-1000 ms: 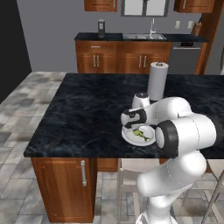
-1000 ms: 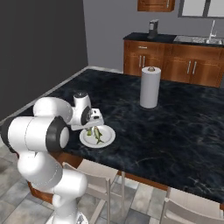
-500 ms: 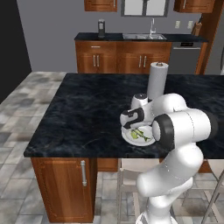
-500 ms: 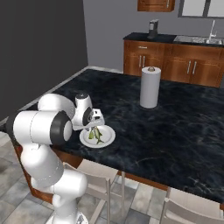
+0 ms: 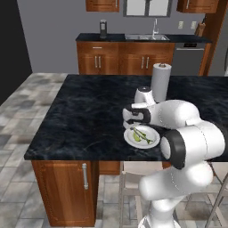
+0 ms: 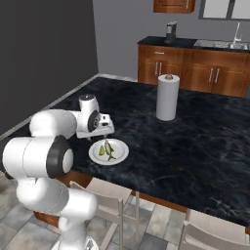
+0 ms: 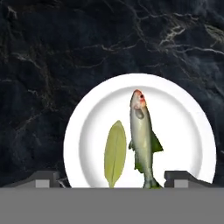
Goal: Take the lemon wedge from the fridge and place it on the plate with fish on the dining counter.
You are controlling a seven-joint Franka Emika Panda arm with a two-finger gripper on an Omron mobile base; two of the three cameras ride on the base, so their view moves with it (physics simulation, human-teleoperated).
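On the black marbled dining counter (image 5: pixel 89 116) sits a small white plate (image 5: pixel 152 141) (image 6: pixel 122 155) (image 7: pixel 183 113) close to its near edge. The slim greenish-grey fish (image 7: pixel 141 135) (image 6: pixel 110 148) lies on it, and the yellow-green lemon wedge (image 7: pixel 115 153) (image 6: pixel 101 151) (image 5: pixel 137 138) lies loose beside the fish. My gripper (image 7: pixel 113 178) (image 5: pixel 133 125) (image 6: pixel 103 136) hangs just above the plate, open, its fingertips (image 7: pixel 43 177) spread wide to either side and holding nothing. The fridge is out of view.
A paper towel roll (image 5: pixel 161 82) (image 6: pixel 167 97) stands upright further back on the island. Pale stools (image 6: pixel 105 195) sit along the near edge below the plate. A wall counter with a sink (image 5: pixel 142 38) runs along the back.
The jaws have gone from shut to wide open, and the lemon wedge now rests free on the plate. The hand has risen slightly.
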